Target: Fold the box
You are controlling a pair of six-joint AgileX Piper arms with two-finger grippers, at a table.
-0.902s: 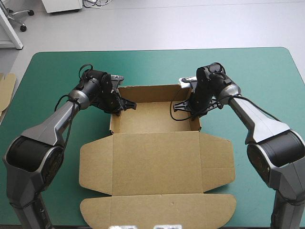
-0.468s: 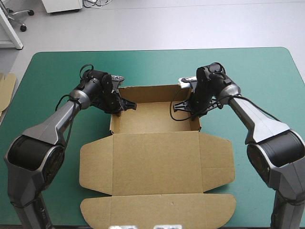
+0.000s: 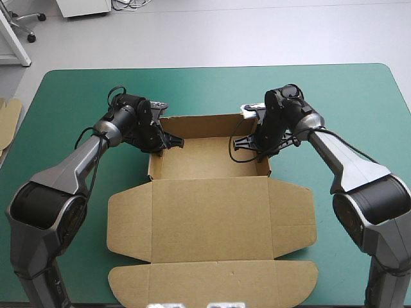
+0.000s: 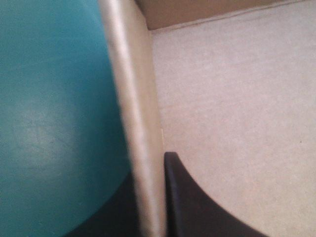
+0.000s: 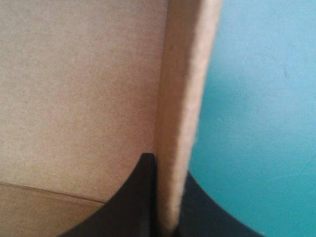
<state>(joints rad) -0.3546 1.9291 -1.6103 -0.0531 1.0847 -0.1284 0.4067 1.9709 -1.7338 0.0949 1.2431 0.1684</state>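
Note:
The brown box (image 3: 209, 192) lies mid-table as an open tray with raised walls at the far side and its lid flat toward the near edge. My left gripper (image 3: 162, 142) is at the tray's left wall, shut on that wall (image 4: 133, 123), one finger (image 4: 197, 207) inside and one outside. At the right wall is my right gripper (image 3: 255, 142), likewise shut on the board (image 5: 185, 108), its inner finger (image 5: 133, 202) over the tray floor. The teal-green cover (image 4: 49, 123) shows beside the left wall.
More brown board (image 3: 8, 123) lies at the table's left edge. Bare teal-green cover (image 3: 359, 102) stretches to the right of the box and along the far edge.

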